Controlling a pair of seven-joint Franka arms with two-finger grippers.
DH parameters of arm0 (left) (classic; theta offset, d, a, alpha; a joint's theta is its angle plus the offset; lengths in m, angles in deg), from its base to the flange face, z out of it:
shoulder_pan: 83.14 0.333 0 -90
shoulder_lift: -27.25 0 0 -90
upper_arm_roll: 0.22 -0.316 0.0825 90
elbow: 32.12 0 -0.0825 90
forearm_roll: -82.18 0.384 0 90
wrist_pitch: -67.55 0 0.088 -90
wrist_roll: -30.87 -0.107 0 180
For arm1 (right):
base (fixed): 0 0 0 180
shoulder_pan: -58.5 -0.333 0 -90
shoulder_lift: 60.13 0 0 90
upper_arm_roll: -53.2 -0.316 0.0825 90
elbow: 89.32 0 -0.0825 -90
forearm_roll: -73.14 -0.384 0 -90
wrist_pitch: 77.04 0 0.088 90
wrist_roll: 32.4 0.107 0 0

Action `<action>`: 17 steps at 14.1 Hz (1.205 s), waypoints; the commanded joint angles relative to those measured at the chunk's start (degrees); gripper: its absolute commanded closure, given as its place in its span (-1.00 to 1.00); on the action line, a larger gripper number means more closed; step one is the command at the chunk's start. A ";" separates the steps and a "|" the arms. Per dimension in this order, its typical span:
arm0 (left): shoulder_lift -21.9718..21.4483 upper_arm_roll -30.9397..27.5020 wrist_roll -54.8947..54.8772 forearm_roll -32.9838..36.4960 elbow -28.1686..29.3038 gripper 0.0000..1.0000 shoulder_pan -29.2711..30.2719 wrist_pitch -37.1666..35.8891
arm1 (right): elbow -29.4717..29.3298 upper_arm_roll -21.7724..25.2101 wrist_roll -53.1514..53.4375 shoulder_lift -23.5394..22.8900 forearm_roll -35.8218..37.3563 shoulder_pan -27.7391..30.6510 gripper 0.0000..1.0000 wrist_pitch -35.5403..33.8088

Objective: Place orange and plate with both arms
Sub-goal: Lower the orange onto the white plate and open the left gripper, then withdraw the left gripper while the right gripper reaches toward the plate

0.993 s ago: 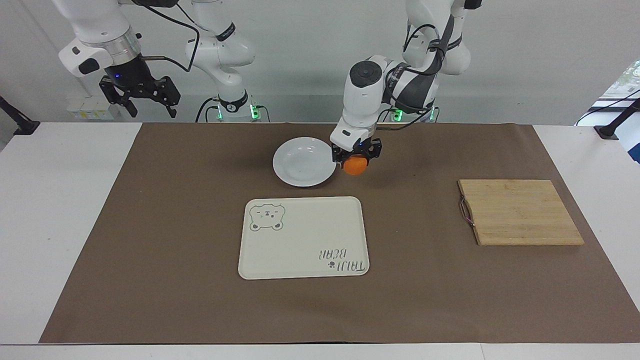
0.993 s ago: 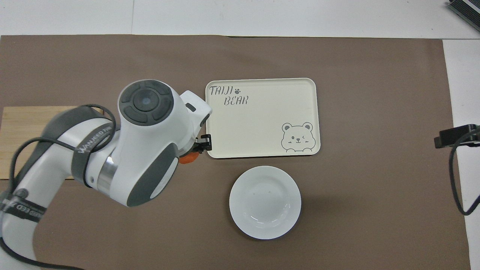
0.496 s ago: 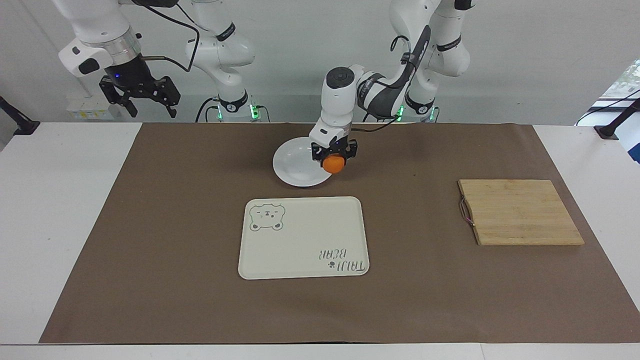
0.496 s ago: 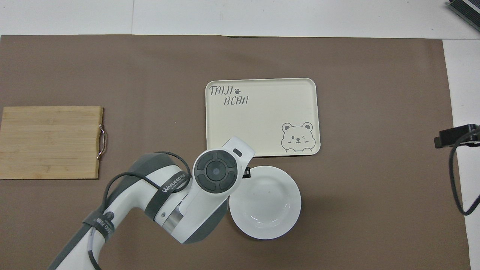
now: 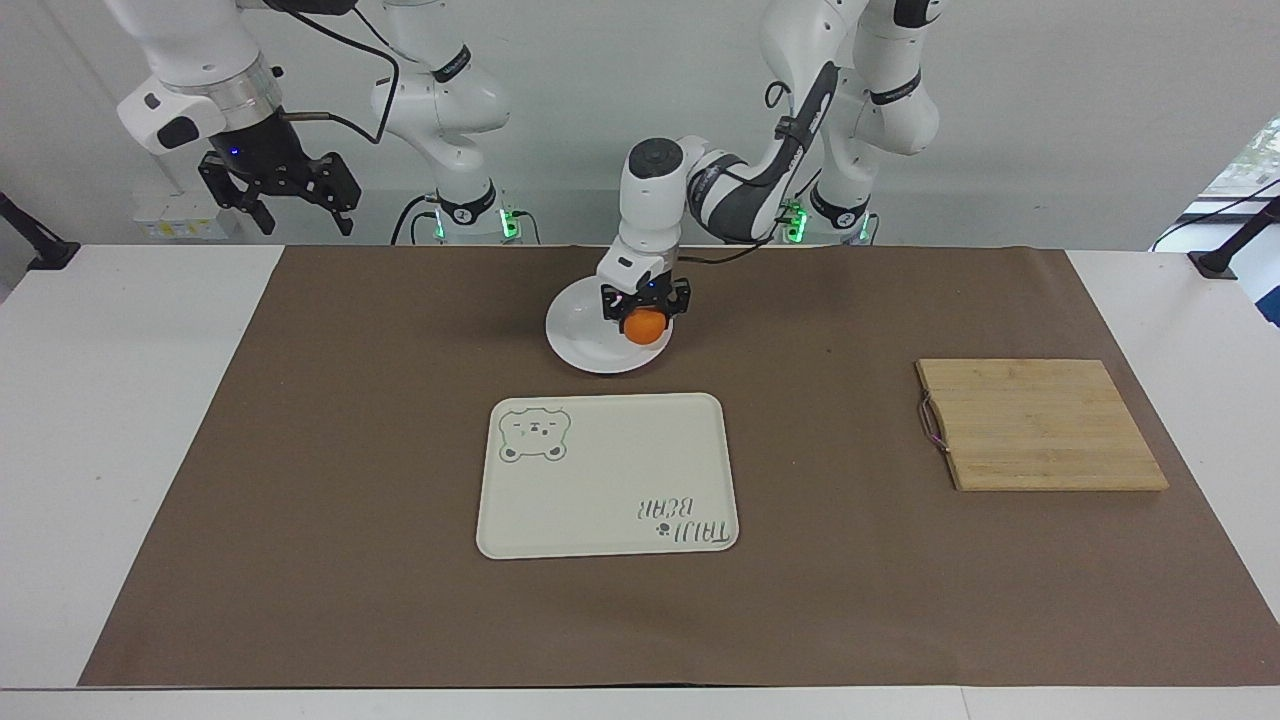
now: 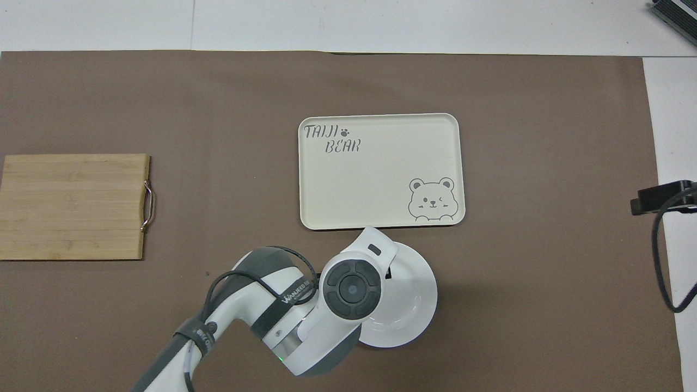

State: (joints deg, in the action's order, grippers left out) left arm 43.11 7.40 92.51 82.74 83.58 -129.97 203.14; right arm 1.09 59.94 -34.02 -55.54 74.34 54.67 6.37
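Orange (image 5: 645, 327) sat directly under the left gripper (image 5: 645, 312), low over the plate (image 5: 580, 340), at the part of the dish toward the left arm's end of the table. Whether that claw was pinching the fruit or had just let it go could not be told from either view, nor whether the fruit was resting on the dish.

What had changed over the last second was the carry. The left arm had swung the orange in from above the brown mat (image 5: 850, 600) beside the plate, across the rim, to its present spot over the dish. The plate itself had not moved. By my reading, the orange's half of the job was nearly done, with only a clean release and lift-away left. The plate had yet to be handled.

Outward from there, the cream bear tray (image 5: 600, 480) lay just farther from the robots than the plate. The wooden cutting board (image 5: 1040, 425) lay well apart toward the left arm's end. The right gripper (image 5: 305, 215) waited high at the right arm's end, claw spread and holding nothing.

The facing view showed the orange and its height above the dish. In the overhead view the left arm's wrist covered both fruit and claw, leaving only part of the plate (image 6: 419, 294) visible, but it showed that the tray's surface was bare.
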 commanded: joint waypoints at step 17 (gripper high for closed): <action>-10.59 -1.29 -38.15 -0.03 -12.43 -1.00 30.73 -23.42 | 3.70 -1.12 -1.01 1.39 -5.83 -0.39 -1.00 2.00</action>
State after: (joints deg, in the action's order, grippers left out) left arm 33.50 5.57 58.02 82.78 72.38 -101.24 182.93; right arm 1.38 58.74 -34.05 -55.52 72.41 53.13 6.32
